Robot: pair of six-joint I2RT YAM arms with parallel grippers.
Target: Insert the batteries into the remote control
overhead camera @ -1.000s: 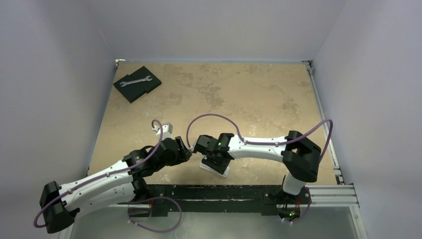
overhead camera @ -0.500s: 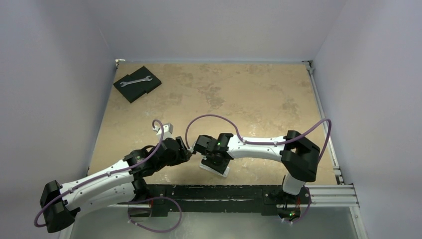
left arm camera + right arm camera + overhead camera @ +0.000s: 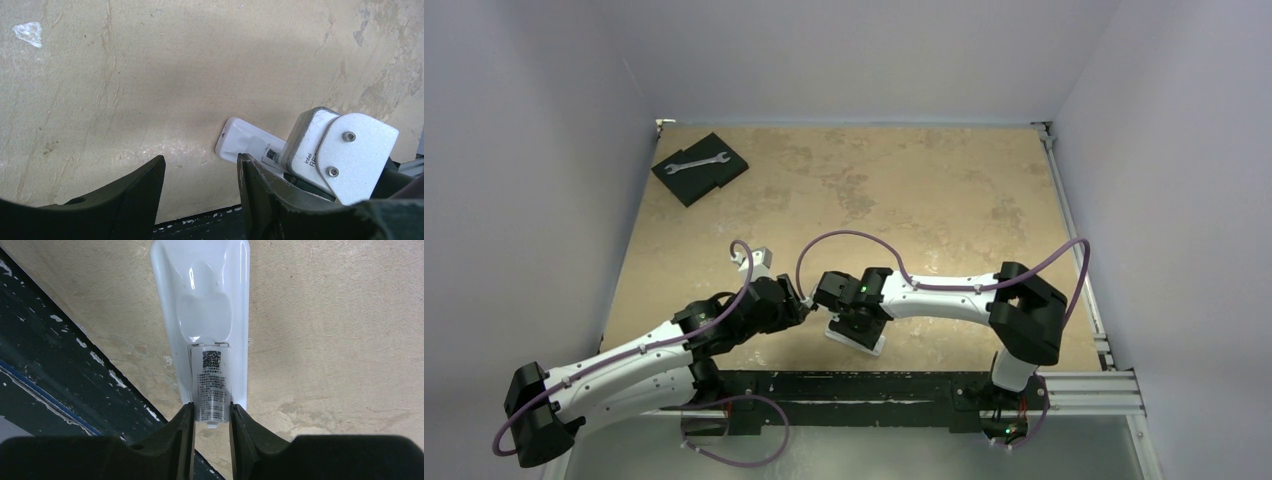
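Observation:
The remote control (image 3: pixel 200 285) lies back-up on the table near the front edge, white and slim, with a labelled panel (image 3: pixel 211 385) on its back. My right gripper (image 3: pixel 211 415) is shut on that labelled panel, one finger on each long side, and a small tab sticks out at its near end. In the top view the right gripper (image 3: pixel 856 326) hangs over the remote (image 3: pixel 876 345). My left gripper (image 3: pixel 200 167) is open and empty just left of the remote (image 3: pixel 242 140), and also shows in the top view (image 3: pixel 802 308). No batteries are in view.
A black pad (image 3: pixel 714 178) with a wrench (image 3: pixel 696 161) lies at the far left corner. The dark front rail (image 3: pixel 60 370) runs just beside the remote. The right wrist's camera housing (image 3: pixel 345 150) is close to my left gripper's right finger. Walls enclose the table.

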